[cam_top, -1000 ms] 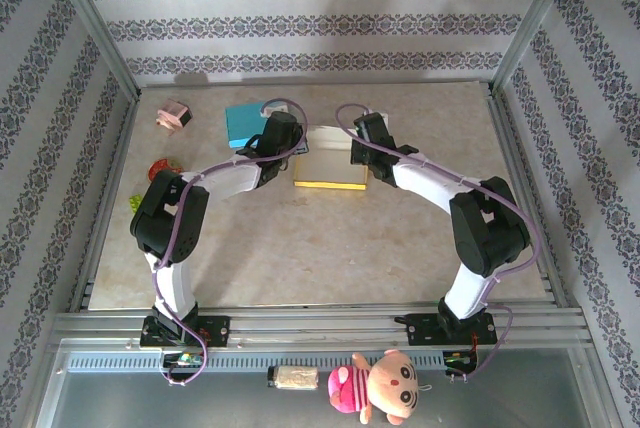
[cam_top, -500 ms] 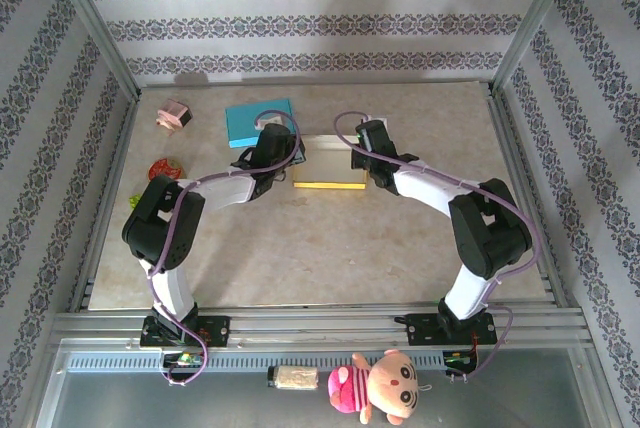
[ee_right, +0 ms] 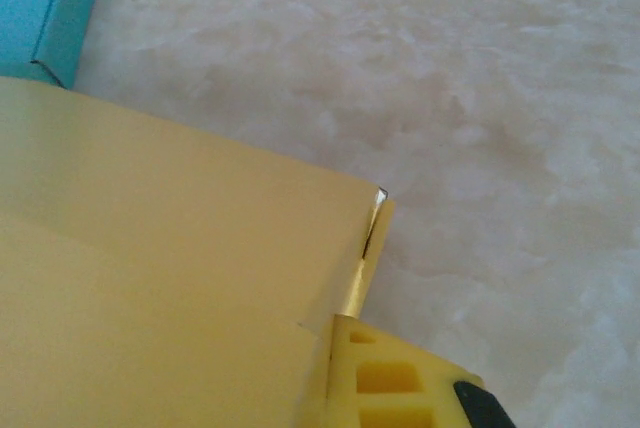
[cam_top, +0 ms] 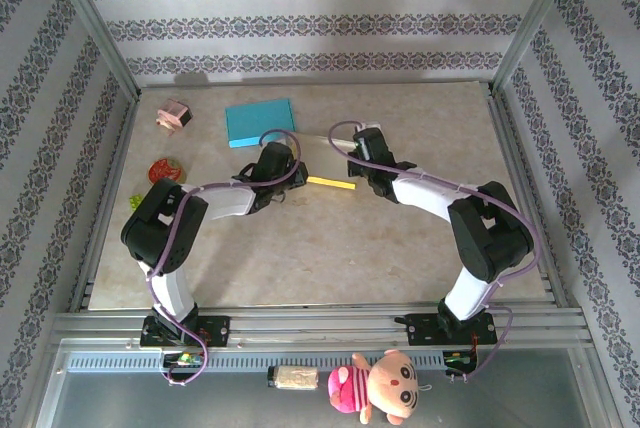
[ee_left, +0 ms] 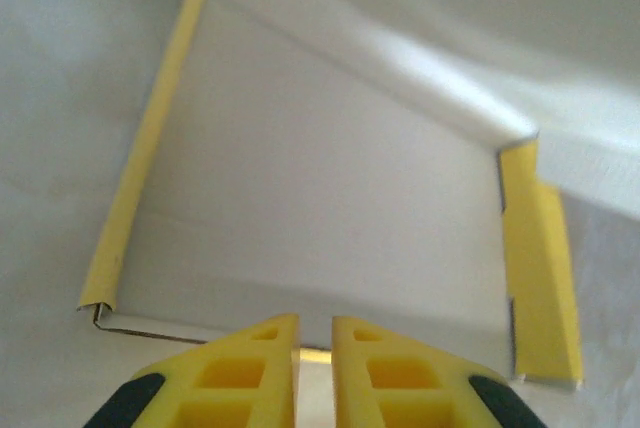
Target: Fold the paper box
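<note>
right gripper point(cam_top: 358, 180) jaws pinched a wall of the yellow-and-white paper box point(cam_top: 330, 183), holding it on edge at the counter point(cam_top: 430, 128) centre for folding. left gripper point(ee_left: 315, 326) jaws stood barely parted at its rim; grip indeterminate.

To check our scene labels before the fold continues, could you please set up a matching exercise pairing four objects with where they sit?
Things:
1. paper box
2. teal box
3. plush toy
4. small pink item

Places:
A. Off the near edge of the table, in front of it
B. Far-left corner of the table
C. Middle of the table
D. Lying flat towards the back of the table, left of centre

Pairs: 1-C, 2-D, 3-A, 4-B
</note>
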Tool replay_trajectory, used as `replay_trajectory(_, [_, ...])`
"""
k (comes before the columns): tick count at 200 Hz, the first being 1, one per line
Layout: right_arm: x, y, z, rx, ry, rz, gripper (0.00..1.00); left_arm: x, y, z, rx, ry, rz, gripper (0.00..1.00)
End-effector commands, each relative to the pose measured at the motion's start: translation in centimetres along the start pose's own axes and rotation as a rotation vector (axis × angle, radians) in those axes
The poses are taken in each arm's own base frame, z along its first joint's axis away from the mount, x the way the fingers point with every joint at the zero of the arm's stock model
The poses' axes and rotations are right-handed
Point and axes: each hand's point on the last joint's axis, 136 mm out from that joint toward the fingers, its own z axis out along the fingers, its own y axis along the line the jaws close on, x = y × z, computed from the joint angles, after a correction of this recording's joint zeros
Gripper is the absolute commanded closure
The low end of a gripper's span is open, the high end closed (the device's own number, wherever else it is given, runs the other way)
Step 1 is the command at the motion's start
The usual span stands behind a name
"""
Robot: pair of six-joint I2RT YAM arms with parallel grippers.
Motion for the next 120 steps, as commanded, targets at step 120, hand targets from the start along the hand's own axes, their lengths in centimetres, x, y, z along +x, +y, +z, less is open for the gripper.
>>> replay_trajectory(120, [7.8,0.6,1.2,0.004,0.194,-0.140,1.00,-8.2,-0.6,-15.9,-0.107,-0.229,0.028,0.72])
